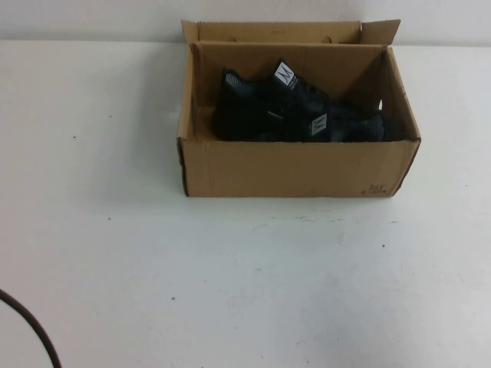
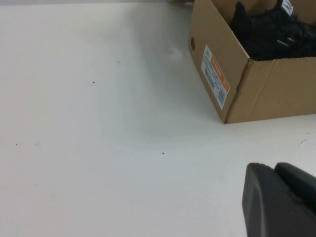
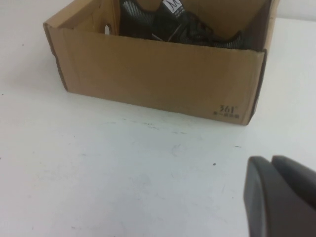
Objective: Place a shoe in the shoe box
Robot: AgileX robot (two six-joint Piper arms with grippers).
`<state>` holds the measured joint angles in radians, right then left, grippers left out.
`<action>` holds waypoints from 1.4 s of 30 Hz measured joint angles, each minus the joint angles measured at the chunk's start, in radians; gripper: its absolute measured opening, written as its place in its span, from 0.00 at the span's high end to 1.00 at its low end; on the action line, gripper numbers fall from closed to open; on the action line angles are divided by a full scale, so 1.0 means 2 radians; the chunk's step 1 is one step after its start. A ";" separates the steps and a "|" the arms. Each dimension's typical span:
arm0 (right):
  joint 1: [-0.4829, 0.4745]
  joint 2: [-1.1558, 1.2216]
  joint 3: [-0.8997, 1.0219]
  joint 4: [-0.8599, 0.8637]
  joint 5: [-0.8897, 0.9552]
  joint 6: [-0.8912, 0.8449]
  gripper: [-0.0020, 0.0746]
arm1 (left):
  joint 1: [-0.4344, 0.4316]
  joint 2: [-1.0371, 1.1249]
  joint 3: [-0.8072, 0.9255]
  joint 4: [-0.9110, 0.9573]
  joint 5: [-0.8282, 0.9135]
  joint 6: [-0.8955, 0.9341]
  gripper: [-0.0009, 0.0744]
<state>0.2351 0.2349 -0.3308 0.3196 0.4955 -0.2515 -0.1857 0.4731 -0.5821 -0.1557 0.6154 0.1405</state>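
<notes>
The brown cardboard shoe box (image 1: 291, 169) stands open on the white table, right of centre at the back. Two black knit sneakers lie inside it: one (image 1: 245, 107) at the left with a white tongue tag, the other (image 1: 349, 126) at the right. The box (image 2: 266, 94) and shoes (image 2: 266, 34) also show in the left wrist view, and the box (image 3: 158, 74) and shoes (image 3: 168, 24) in the right wrist view. My left gripper (image 2: 274, 167) is shut and empty, high over bare table left of the box. My right gripper (image 3: 270, 159) is shut and empty, in front of the box. Neither shows in the high view.
The box has an orange and white label (image 2: 215, 75) on its left end and small dark print (image 3: 227, 110) on its front right corner. Its back flaps (image 1: 291, 31) stand up. A dark cable (image 1: 31, 330) curves over the table's front left corner.
</notes>
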 joint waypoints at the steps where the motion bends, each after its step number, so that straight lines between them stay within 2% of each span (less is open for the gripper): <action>1: 0.000 0.000 0.000 0.000 0.001 0.000 0.99 | 0.000 0.000 0.000 0.001 0.000 0.000 0.99; 19: 0.000 0.000 0.000 0.000 0.005 0.001 0.99 | 0.000 0.000 0.000 0.004 0.001 0.000 0.99; 25: 0.000 0.000 0.000 0.000 0.007 0.001 0.99 | 0.000 -0.011 0.019 0.051 -0.012 0.000 0.99; 30: 0.000 0.000 0.000 0.001 0.007 0.002 0.99 | 0.000 -0.049 0.076 0.068 -0.068 0.000 0.99; 37: 0.000 0.000 0.000 0.001 0.007 0.002 0.99 | 0.000 -0.178 0.212 0.085 -0.202 -0.010 0.99; 42: 0.000 0.000 0.000 0.001 0.007 0.002 0.99 | 0.000 -0.239 0.288 0.086 -0.195 -0.052 0.99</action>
<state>0.2351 0.2349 -0.3308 0.3212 0.5095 -0.2474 -0.1857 -0.0056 -0.0056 0.0165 0.2251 0.0373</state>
